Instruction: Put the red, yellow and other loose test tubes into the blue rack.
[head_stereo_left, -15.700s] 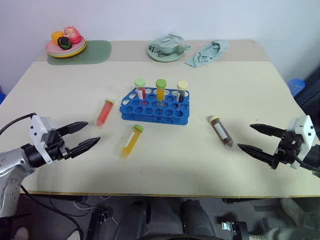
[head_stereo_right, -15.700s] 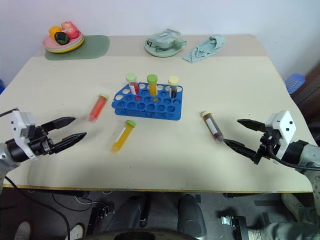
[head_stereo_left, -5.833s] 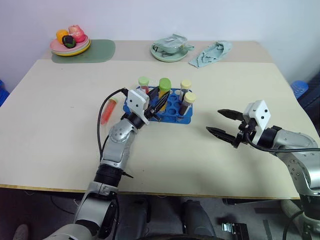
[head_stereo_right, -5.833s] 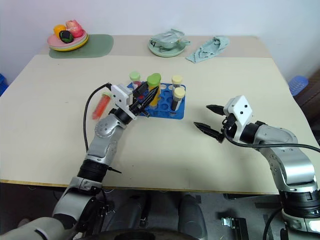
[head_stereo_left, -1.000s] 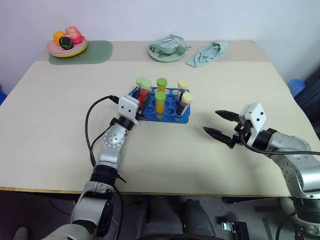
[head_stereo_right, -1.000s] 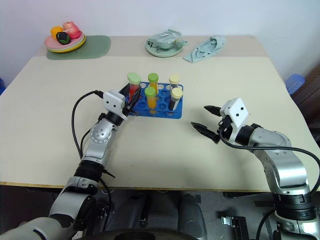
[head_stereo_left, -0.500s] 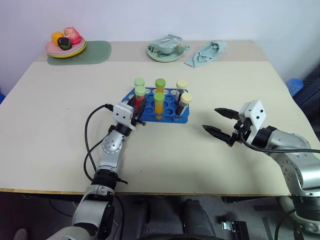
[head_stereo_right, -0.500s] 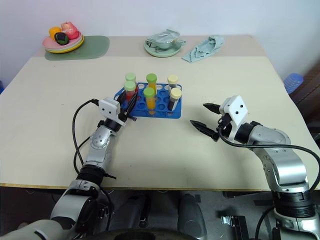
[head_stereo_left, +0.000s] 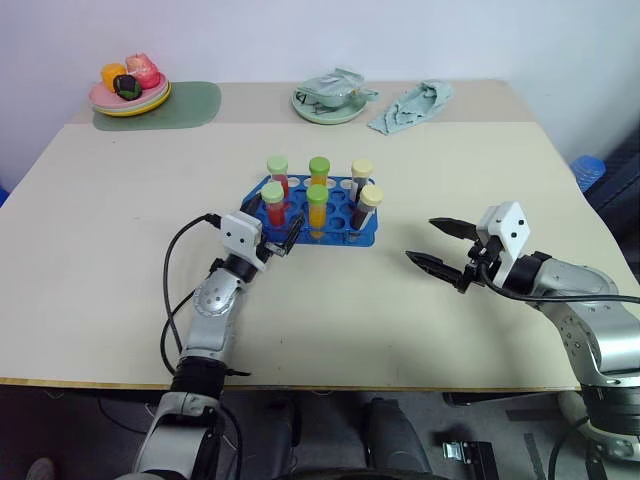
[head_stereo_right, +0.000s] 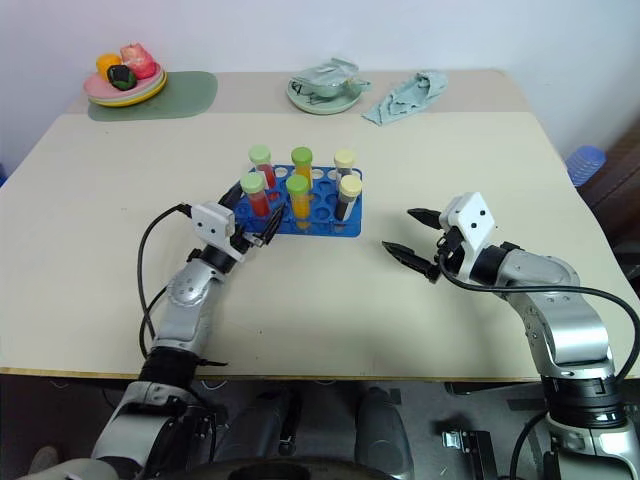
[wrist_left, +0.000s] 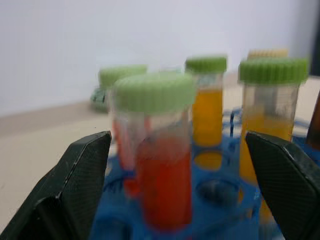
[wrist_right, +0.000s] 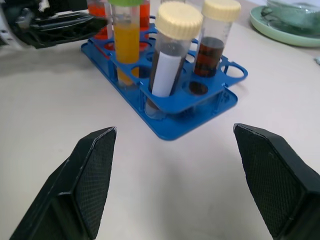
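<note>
Red liquid under a green cap marks the red tube (head_stereo_left: 273, 200), standing upright in the near-left corner of the blue rack (head_stereo_left: 340, 236) mid-table, beside five others, so no loose tube lies on the table (head_stereo_left: 120, 200). The left gripper (head_stereo_left: 268, 222) sits just near of it, jaws wide and empty, apparently a release; the right gripper (head_stereo_left: 437, 247) hovers well to the right, also wide and empty.

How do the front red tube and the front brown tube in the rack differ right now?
The front red tube has a green cap and red liquid; the front brown tube has a cream cap and dark liquid behind a white label. The red one stands at the blue rack's left end, between the open fingers of the left gripper; the brown one at the right end. Both stand upright.
</note>
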